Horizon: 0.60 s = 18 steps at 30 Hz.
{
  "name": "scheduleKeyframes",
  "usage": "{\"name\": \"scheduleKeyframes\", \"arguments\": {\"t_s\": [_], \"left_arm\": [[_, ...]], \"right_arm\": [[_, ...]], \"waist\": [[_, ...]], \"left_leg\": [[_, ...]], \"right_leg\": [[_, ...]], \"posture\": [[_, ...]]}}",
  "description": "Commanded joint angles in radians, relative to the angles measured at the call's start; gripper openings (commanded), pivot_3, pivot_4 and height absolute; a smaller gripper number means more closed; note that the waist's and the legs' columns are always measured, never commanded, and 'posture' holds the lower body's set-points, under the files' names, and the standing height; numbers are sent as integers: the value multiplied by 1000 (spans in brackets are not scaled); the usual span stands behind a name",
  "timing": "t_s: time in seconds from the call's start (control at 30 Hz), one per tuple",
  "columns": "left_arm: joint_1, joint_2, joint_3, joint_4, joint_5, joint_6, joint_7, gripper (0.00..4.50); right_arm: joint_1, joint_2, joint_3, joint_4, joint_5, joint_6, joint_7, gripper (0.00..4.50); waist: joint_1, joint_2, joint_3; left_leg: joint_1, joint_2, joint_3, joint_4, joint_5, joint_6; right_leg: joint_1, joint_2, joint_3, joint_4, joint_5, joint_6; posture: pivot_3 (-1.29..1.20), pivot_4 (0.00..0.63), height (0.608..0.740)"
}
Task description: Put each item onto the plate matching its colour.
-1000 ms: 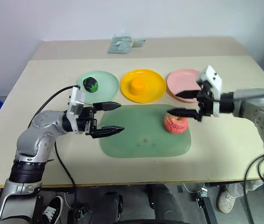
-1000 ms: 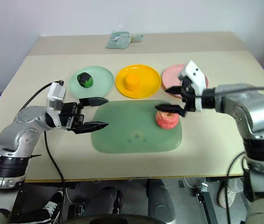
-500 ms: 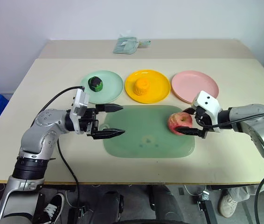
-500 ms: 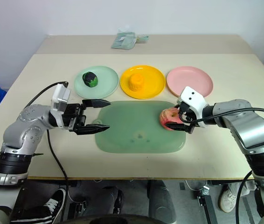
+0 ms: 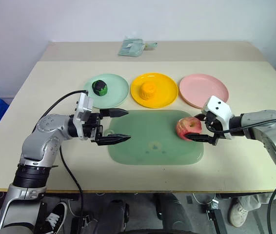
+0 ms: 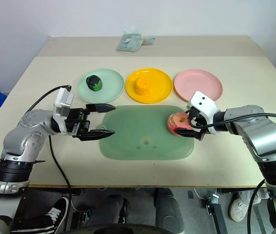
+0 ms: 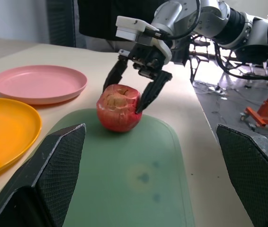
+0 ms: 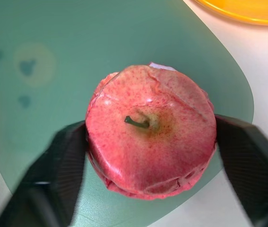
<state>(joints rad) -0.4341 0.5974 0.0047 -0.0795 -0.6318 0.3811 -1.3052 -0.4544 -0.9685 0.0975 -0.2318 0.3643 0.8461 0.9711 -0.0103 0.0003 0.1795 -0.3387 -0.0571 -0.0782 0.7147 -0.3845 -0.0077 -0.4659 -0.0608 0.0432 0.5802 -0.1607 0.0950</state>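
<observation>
Now | R gripper [image 6: 190, 127] clamped on apple [image 6: 178, 122]; L gripper [image 6: 105, 118] agape | risk: off-centre pinch; apple may roll out mid-lift

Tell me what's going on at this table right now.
A robot is sorting toy foods onto plates by colour. Its right hand is closed around the pink-red apple, which sits on the green mat; the pink plate is bare. The green ball and orange fruit already sit on matching plates. The left hand hovers open.
</observation>
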Motion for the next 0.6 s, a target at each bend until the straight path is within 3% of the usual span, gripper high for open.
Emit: {"name": "scheduleKeyframes", "arguments": {"t_s": [0.03, 0.23, 0.4, 0.57, 0.6], "left_arm": [[-9, 4, 16, -20, -2, -15, 4, 4500], [-19, -13, 35, -15, -10, -15, 43, 4500], [-77, -60, 40, 60, 76, -85, 153, 4500], [-74, -79, 36, 59, 119, -122, 226, 4500], [-68, -79, 35, 53, 124, -124, 232, 4500]], "right_arm": [[-10, 7, -35, -9, 8, -9, -5, 3114], [-133, 104, -139, 107, 43, -21, -87, 3114], [-330, 192, -162, 448, -109, -199, -316, 3114], [-402, 263, -156, 682, -166, -349, -375, 3114], [-409, 273, -156, 713, -170, -359, -370, 4131]], "waist": [[0, 0, 0], [-3, 0, 0], [2, 0, 0], [-3, 0, 0], [-4, 0, 0]], "left_leg": [[0, 0, 0, 0, 0, 0], [0, 0, 1, 0, 0, 0], [0, 0, 0, 0, 3, -6], [-2, -1, 0, -2, 2, -4], [-2, -1, 1, -2, 2, -4]], "right_leg": [[0, 0, 0, 0, 0, 0], [0, 0, 1, 0, 0, 0], [-1, 0, 0, 0, 0, 0], [-1, 0, 0, 0, 0, -1], [-1, -1, 0, 0, 0, -1]], "posture": [[0, 150, 740], [0, 150, 740], [0, 150, 740], [0, 150, 740], [0, 150, 740]]}}
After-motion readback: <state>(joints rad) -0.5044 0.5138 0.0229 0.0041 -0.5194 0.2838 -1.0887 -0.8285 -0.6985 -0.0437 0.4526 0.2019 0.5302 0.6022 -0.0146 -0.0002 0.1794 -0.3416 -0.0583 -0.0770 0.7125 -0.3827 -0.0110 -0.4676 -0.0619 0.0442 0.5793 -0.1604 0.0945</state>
